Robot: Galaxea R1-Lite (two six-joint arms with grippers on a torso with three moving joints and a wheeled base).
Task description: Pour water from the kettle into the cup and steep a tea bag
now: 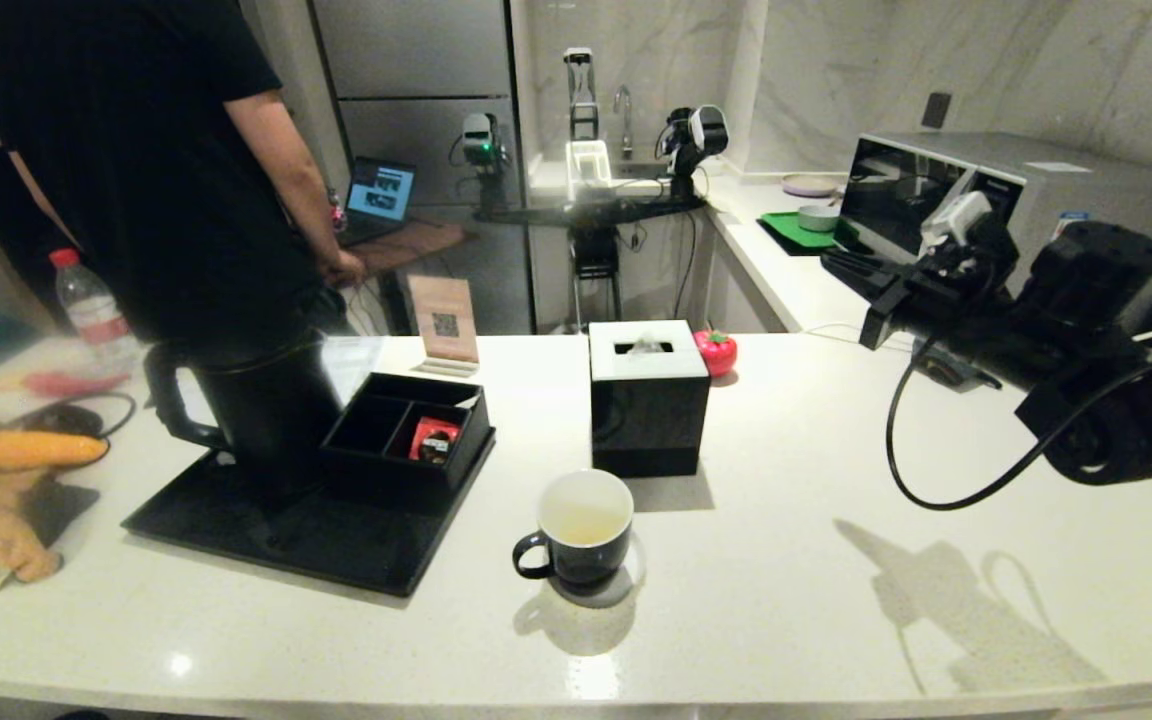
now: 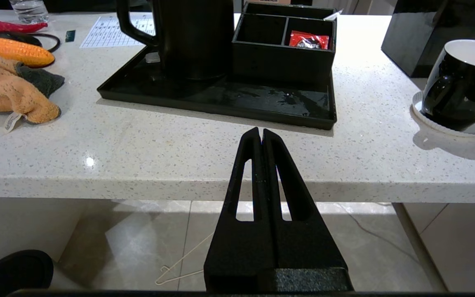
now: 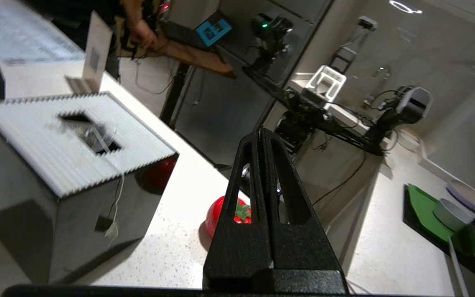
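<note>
The black kettle stands on a black tray at the left. The black cup sits on a white coaster at centre front, with yellowish water in its white inside. A greyish tea bag lies in the slot on top of the black tissue box, and its white string hangs down the box's side to a tag. My right gripper is shut and empty, raised at the right of the box. My left gripper is shut and empty at the counter's front edge, in front of the tray.
A black compartment box with a red packet sits on the tray. A red tomato-shaped object is behind the tissue box. Cloth and toy corn lie far left. A person stands behind the kettle. A microwave is at the right.
</note>
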